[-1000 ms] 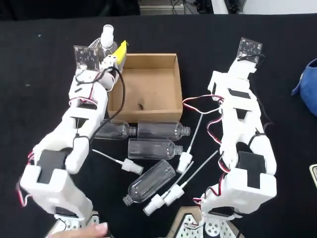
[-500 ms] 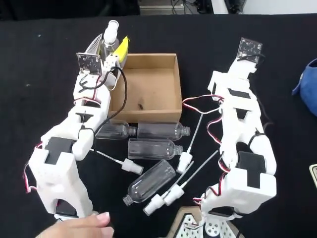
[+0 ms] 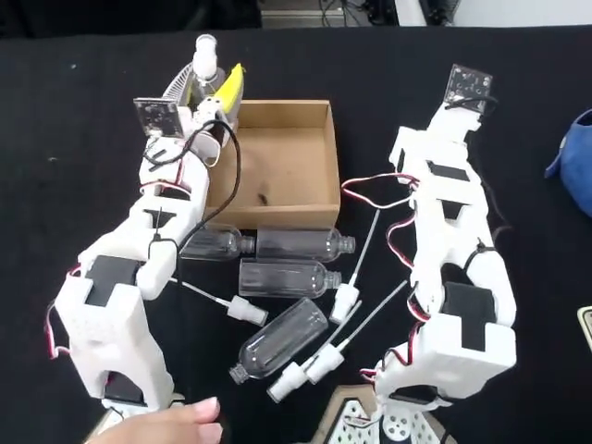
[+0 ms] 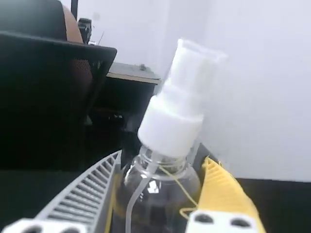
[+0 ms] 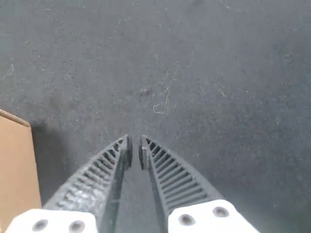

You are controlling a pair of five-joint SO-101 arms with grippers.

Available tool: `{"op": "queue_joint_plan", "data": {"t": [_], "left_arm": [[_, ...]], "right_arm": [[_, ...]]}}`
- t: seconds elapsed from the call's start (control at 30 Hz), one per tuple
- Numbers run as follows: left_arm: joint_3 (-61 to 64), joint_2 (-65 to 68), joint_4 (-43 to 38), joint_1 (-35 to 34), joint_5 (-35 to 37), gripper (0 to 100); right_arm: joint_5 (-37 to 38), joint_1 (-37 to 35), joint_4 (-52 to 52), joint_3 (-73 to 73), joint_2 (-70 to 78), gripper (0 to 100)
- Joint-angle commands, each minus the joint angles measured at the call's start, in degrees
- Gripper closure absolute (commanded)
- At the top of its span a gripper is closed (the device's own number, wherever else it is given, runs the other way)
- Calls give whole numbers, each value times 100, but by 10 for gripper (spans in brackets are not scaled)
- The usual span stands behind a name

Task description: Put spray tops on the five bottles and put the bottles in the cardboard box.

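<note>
My left gripper point(image 3: 211, 85) is shut on a clear bottle point(image 4: 160, 191) with a white spray top point(image 4: 176, 119); it holds the bottle upright at the back left corner of the cardboard box point(image 3: 268, 215). The box holds no bottles. Several clear bottles without tops lie in front of the box, among them one point(image 3: 303, 244) by its front wall and one point(image 3: 277, 339) nearer the arm bases. Several loose spray tops point(image 3: 344, 298) with thin tubes lie beside them. My right gripper point(image 5: 135, 145) is shut on nothing, low over the black cloth to the right of the box.
A corner of the box point(image 5: 14, 165) is close beside my right gripper. A blue cap point(image 3: 573, 157) lies at the table's right edge. A person's hand point(image 3: 176, 427) rests by the left arm's base. Red and white cables trail from the right arm point(image 3: 453, 231) toward the box.
My left gripper has carried the capped bottle slightly back and toward the box's corner. The hand at the front edge has come further into view. The right arm is still.
</note>
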Motion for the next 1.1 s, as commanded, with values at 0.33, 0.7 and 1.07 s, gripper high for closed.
{"op": "queue_joint_plan", "data": {"t": [0.33, 0.7, 1.07], "left_arm": [[-347, 176, -132, -92, 624, 970], [-796, 949, -501, -101, 615, 970], [-796, 1160, -589, -92, 536, 970]], "right_arm": [[-18, 105, -105, -321, -22, 986], [-18, 97, -105, -321, -22, 986], [-18, 97, -105, -321, -13, 986]]}}
